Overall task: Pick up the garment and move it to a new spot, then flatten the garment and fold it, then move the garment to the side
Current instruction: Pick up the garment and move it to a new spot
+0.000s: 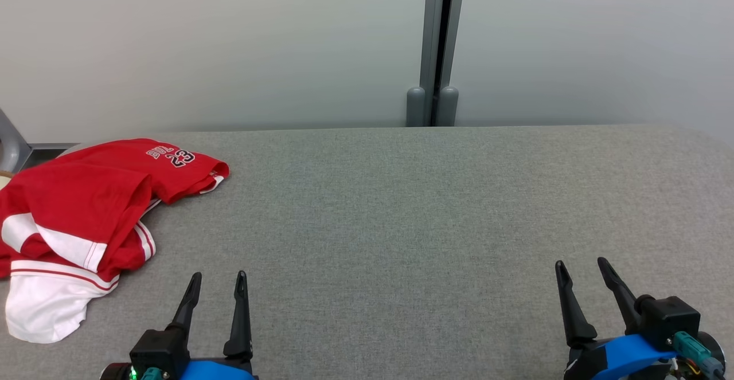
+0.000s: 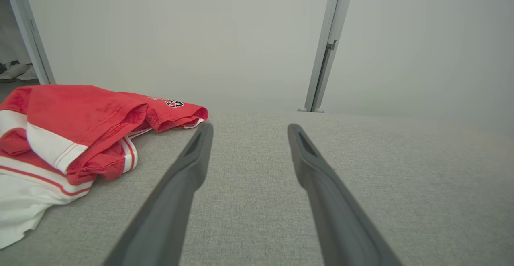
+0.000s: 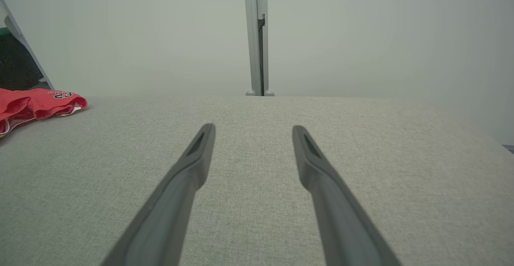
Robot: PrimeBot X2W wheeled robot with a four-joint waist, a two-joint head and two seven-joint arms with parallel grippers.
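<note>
Long black tapered fingers [image 1: 239,317], blue wrist housings [image 1: 628,352], teal cable connectors [image 1: 688,344]

Grey table top [image 1: 401,225] open across middle and right: broad free passage. Crumpled red-and-white garment [image 1: 80,208] heaped at left edge, blocking that corner, just ahead-left of left gripper [image 1: 219,275]. Pale wall [image 1: 229,42] with grey post [image 1: 438,47] closes far edge.
</note>
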